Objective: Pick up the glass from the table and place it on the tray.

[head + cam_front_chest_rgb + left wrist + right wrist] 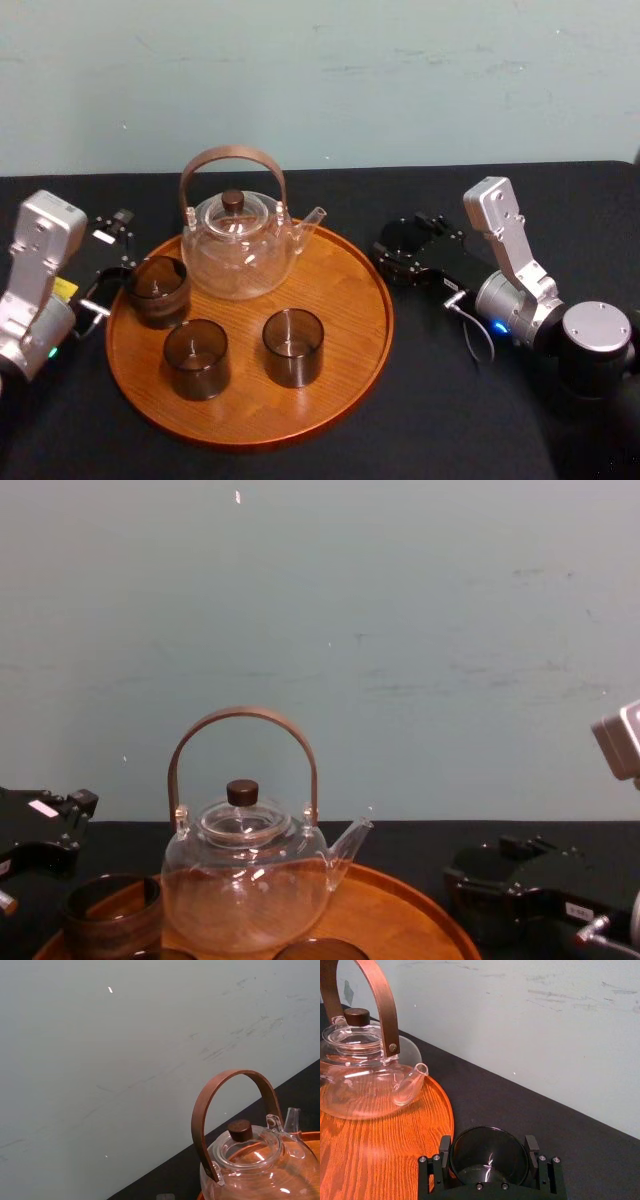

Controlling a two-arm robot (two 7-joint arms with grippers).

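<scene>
A dark smoked glass (490, 1156) stands on the black table just off the tray's right rim, and my right gripper (488, 1149) is shut on it, one finger on each side. From the head, the same glass (404, 240) sits in the right gripper (400, 255) beside the round orange-brown wooden tray (350, 340). The chest view shows that gripper (497, 885) low at the right. My left gripper (116, 250) stands shut at the tray's left edge, next to a dark glass (158, 290) on the tray, holding nothing.
A clear glass teapot (240, 245) with a brown arched handle stands at the back of the tray. Two more dark glasses (196, 358) (293, 346) stand at the tray's front. A pale wall rises behind the table.
</scene>
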